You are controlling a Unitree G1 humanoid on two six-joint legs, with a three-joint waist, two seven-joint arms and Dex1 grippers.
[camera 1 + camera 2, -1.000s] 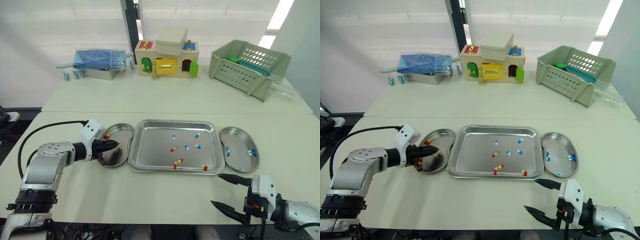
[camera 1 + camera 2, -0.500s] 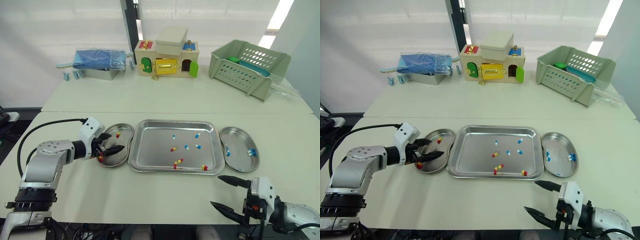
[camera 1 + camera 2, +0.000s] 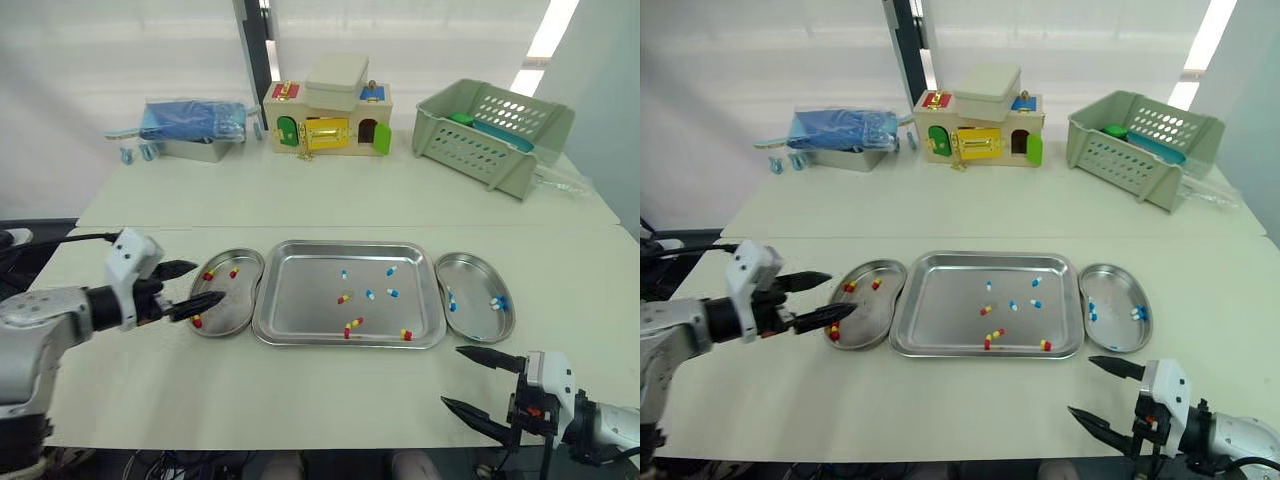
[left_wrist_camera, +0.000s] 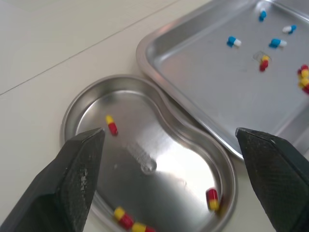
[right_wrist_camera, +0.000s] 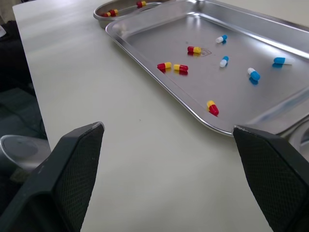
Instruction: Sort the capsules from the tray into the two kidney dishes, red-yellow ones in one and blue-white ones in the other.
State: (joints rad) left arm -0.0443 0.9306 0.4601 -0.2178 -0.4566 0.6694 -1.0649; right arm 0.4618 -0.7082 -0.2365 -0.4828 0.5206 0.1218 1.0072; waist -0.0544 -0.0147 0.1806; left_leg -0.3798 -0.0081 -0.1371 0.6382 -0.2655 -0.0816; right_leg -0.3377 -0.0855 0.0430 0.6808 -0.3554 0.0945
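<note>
Steel tray sits mid-bench with a kidney dish just beside each short end. Left dish holds only red-yellow capsules: two toward the far end, one or two at the outer edge toward the near end. Exact count is hard to tell. Right dish holds only blue-white capsules, a small cluster toward its outer side and more along the tray side. The tray holds both kinds. Four blue-white lie apart in the far half. One red-yellow is mid-tray, two lie close together nearer the front, and one is by the front rim toward the right. Left fingers are spread apart and empty at the left dish's outer edge, tips pointing toward the tray. The nearer tip is raised well above the dish and its capsules, not touching them. Right fingers are spread wide and empty, low over bare bench near the front edge. They sit in front of the right dish and the tray's front right corner, well apart from any capsule. On the back of the bench are a blue bag on a tin, a toy house and a green basket.
</note>
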